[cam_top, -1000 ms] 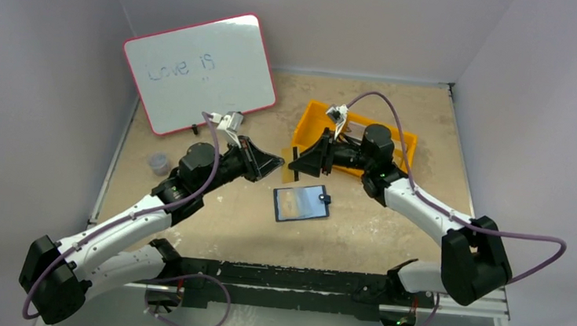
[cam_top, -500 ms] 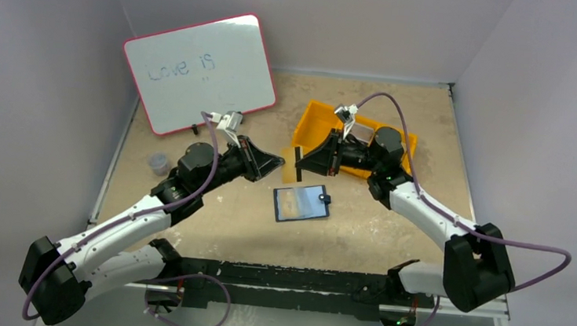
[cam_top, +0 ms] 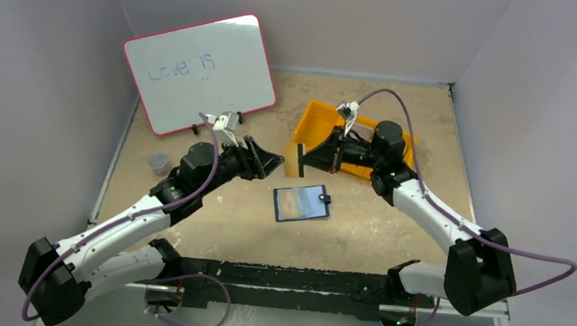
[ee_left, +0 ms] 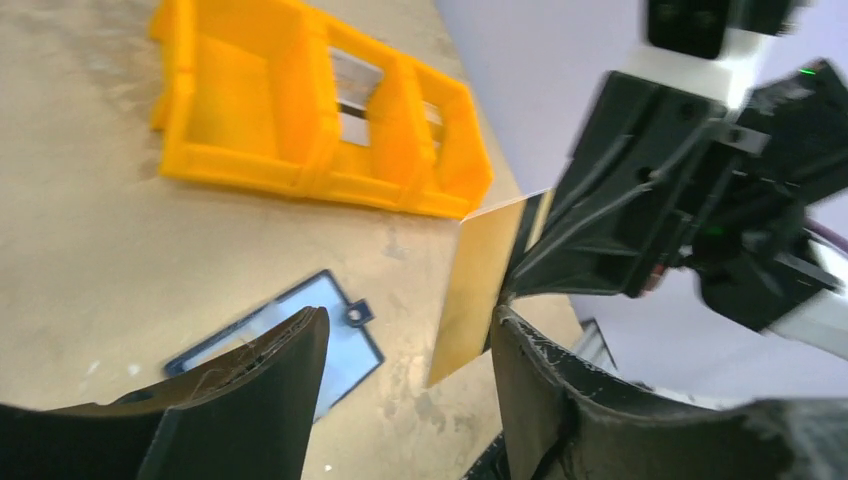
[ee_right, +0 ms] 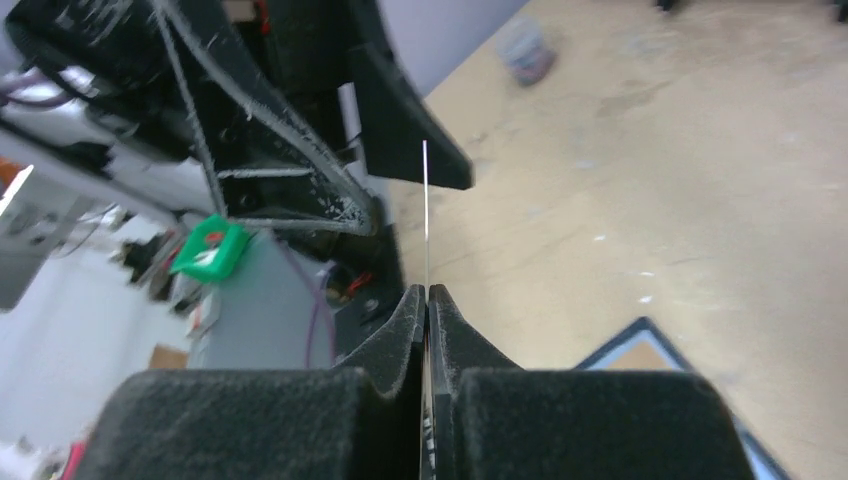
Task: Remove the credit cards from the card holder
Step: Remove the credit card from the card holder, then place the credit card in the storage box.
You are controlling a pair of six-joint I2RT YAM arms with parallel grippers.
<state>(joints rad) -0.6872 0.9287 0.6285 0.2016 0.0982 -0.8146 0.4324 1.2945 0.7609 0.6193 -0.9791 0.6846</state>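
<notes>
The card holder [cam_top: 301, 203] lies open and flat on the table, dark navy rim around pale pockets; it also shows as the card holder [ee_left: 352, 345] and the card holder [ee_right: 650, 350]. A thin credit card [cam_top: 294, 160] with a tan-gold face hangs in the air above the table. My right gripper [cam_top: 304, 158] is shut on one edge of it. From the right wrist the credit card [ee_right: 426, 215] appears edge-on, pinched in the right gripper [ee_right: 427, 291]. My left gripper [cam_top: 268, 161] stands open; in its wrist view the credit card [ee_left: 480, 290] sits just inside the right finger of the left gripper [ee_left: 405, 320], not clamped.
An orange three-compartment tray [cam_top: 305, 121] stands behind the right gripper; whitish cards [ee_left: 355, 95] lie in its middle compartment. A whiteboard [cam_top: 199, 68] leans at the back left. A small grey cup [cam_top: 159, 163] sits near the left edge.
The left gripper has opened and let go of the card. The right gripper has shut on it, and the card now faces the top camera more flatly.
</notes>
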